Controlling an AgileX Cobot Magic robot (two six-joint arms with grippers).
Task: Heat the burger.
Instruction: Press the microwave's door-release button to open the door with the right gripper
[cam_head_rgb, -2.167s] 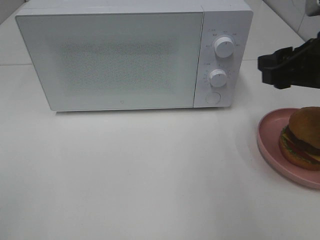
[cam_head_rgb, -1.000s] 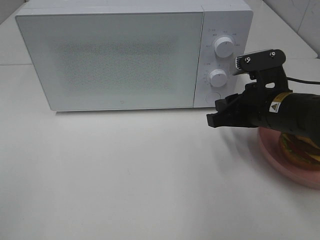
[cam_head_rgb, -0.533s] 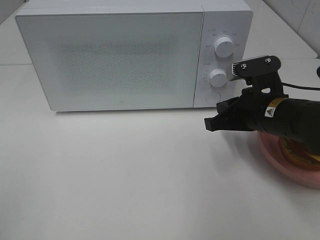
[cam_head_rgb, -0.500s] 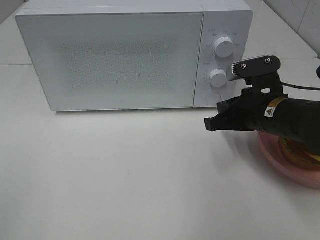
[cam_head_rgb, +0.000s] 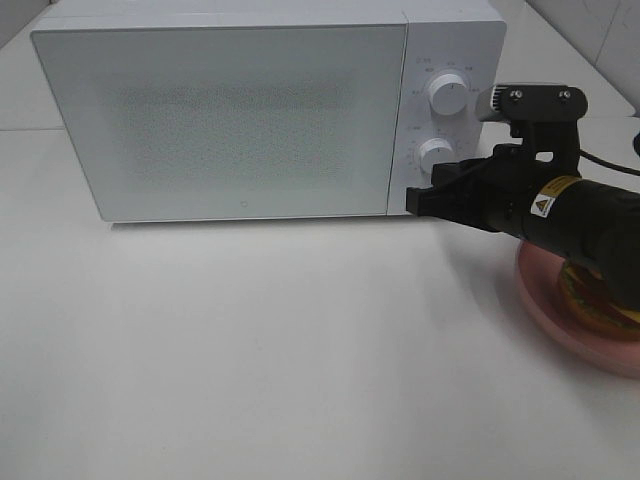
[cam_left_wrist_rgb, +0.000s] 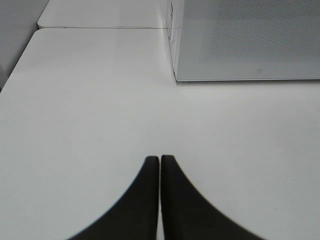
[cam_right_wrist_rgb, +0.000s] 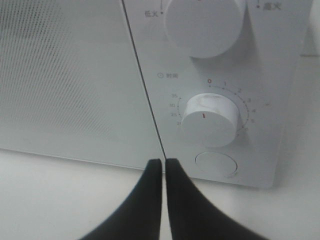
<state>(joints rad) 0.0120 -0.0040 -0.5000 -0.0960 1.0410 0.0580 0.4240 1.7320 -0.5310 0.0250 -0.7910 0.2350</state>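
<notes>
The white table (cam_head_rgb: 250, 350) fills the scene. At its back stands a white microwave (cam_head_rgb: 230, 110), door shut. The black right arm (cam_head_rgb: 580, 215) reaches in from the right, across a pink plate (cam_head_rgb: 535, 290) near the table's right edge. The burger (cam_head_rgb: 592, 303) lies on that plate, mostly hidden under the arm, well apart from the microwave.

On the microwave's panel are an upper knob (cam_head_rgb: 447, 96), a lower knob (cam_head_rgb: 434, 158) and below it a round button (cam_right_wrist_rgb: 216, 163). The right claw (cam_right_wrist_rgb: 163, 161) has its two fingers pressed together and holds nothing. Its tips are at the bottom of the seam between door and panel, just beside the button; whether they touch the microwave cannot be told.

The left claw (cam_left_wrist_rgb: 159, 159) is also pressed together and empty, low over bare table off the microwave's left corner.
</notes>
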